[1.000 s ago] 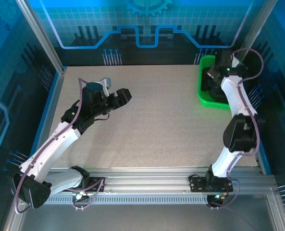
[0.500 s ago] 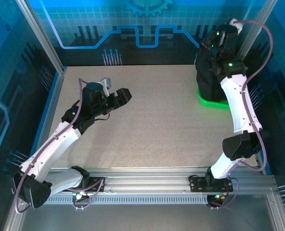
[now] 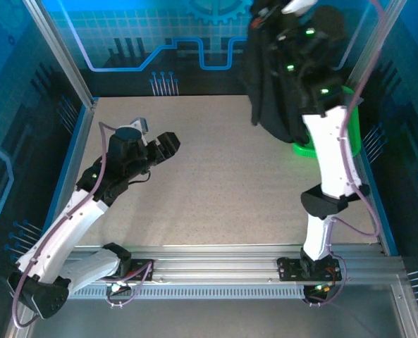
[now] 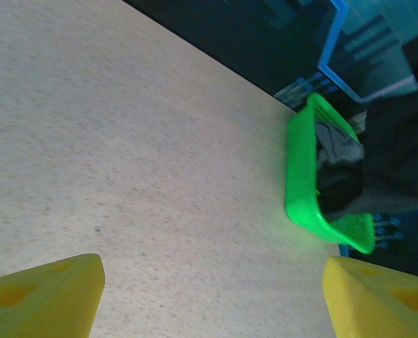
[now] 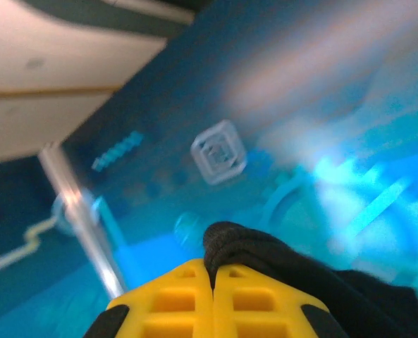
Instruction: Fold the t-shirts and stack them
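Observation:
A black t-shirt [image 3: 271, 84] hangs in the air at the back right, pinched at its top by my right gripper [image 3: 268, 10], which is raised high. Up close, the yellow fingers of the right gripper [image 5: 212, 271] are shut on a fold of the black t-shirt [image 5: 265, 253]. A dark grey t-shirt [image 4: 339, 144] lies bunched in the green basket [image 4: 304, 197]; the hanging black t-shirt [image 4: 399, 141] partly covers the basket. My left gripper [image 3: 168, 144] hovers well above the left of the table, open, with only bare tabletop between its fingers [image 4: 43, 296].
The green basket [image 3: 351, 116] stands at the table's back right corner, mostly hidden behind the right arm. Metal frame posts and blue wall panels close in the table. The speckled tabletop [image 3: 223, 190] stretches bare between the arms.
The right arm has risen steeply, pulling the black t-shirt up out of the basket and toward the left. The left arm has drawn slightly left and back, still open.

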Controlling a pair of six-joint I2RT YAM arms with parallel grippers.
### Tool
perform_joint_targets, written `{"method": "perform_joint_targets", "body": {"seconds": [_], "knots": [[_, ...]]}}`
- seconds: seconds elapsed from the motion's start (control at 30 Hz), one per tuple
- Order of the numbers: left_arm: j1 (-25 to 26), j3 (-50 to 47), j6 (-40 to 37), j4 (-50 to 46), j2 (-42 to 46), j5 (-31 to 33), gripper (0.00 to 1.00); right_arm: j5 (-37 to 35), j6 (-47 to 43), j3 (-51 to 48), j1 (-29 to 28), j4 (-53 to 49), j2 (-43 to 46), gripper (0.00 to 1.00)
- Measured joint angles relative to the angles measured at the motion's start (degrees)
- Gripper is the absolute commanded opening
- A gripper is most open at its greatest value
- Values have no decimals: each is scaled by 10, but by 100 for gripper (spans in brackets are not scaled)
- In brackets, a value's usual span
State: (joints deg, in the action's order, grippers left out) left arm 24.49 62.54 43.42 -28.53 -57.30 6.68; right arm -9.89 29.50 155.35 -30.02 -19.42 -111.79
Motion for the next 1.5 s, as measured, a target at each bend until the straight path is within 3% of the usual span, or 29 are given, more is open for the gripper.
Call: {"method": "perform_joint_targets", "body": {"seconds": [0.1,0.3,0.47,0.63,0.77,0.93,1.1,1.23,1.5], "knots": [[0,4,0,-39,23,53,82,27,10,-30,-78,-16,-58,0],[-6,10,7,-121,81,145,82,142,43,-18,-183,-89,-267,48],[-35,-19,42,-174,110,144,80,194,38,-16,-189,-208,-345,55],[-91,-104,77,-197,103,81,74,189,19,-209,-137,-200,-211,53],[-165,-166,106,-189,65,-5,63,156,17,-371,-57,-182,-64,51],[-178,-209,142,-115,-33,-94,57,108,17,-548,45,-156,63,53],[-157,-224,193,-5,-167,-145,64,88,16,-672,84,-156,87,54],[-126,-206,226,45,-244,-146,61,85,23,-730,92,-155,87,53],[-119,-191,298,90,-271,-100,55,88,44,-750,92,-134,87,53]]}}
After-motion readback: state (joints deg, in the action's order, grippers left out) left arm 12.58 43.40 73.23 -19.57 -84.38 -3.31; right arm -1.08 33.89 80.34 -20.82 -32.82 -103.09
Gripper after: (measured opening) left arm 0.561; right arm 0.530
